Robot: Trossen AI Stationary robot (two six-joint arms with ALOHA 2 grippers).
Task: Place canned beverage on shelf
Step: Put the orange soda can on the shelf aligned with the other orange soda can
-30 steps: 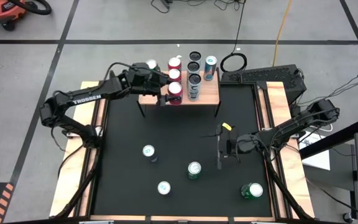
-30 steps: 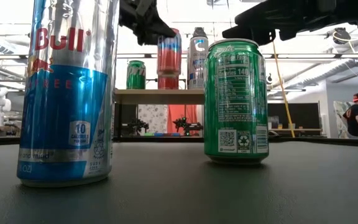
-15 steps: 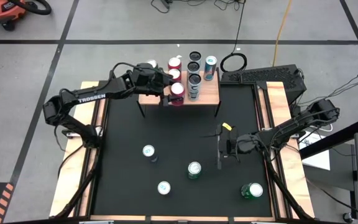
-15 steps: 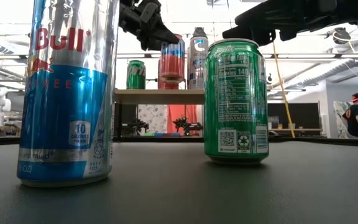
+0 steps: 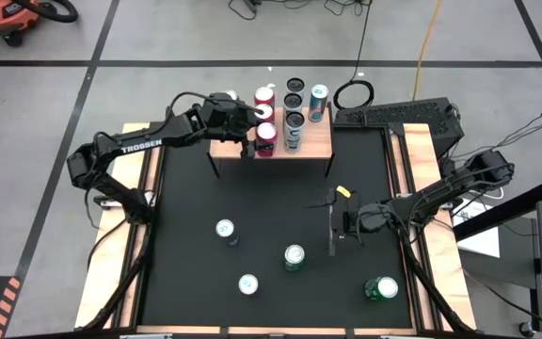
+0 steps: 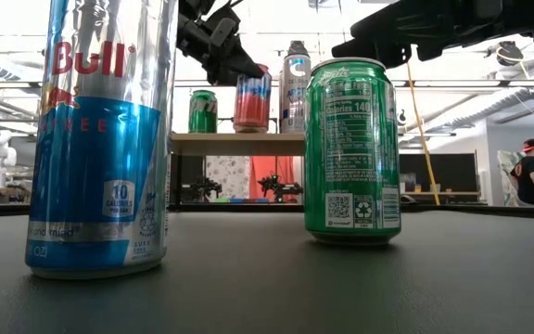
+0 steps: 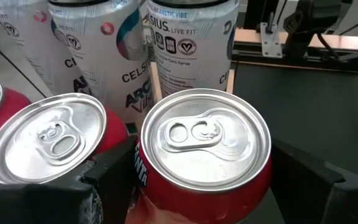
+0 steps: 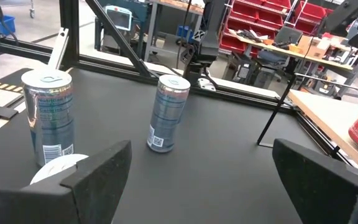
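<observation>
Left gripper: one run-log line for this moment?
left gripper: shut on red soda can | over light-wood shelf | right gripper: open, waiting

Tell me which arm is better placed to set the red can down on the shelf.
Left. The left gripper already holds the red can tilted above the shelf, beside the cans standing there. The right gripper hangs open over mid-table, holding nothing and far from the shelf.

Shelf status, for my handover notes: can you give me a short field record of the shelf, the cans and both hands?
shelf: far edge of table, cans standing on it
held can: red can, gripped by left hand at the shelf's front edge
red can pose: tilted in low view
table cans: four, standing
right hand: open, over mid-table, holds nothing
</observation>
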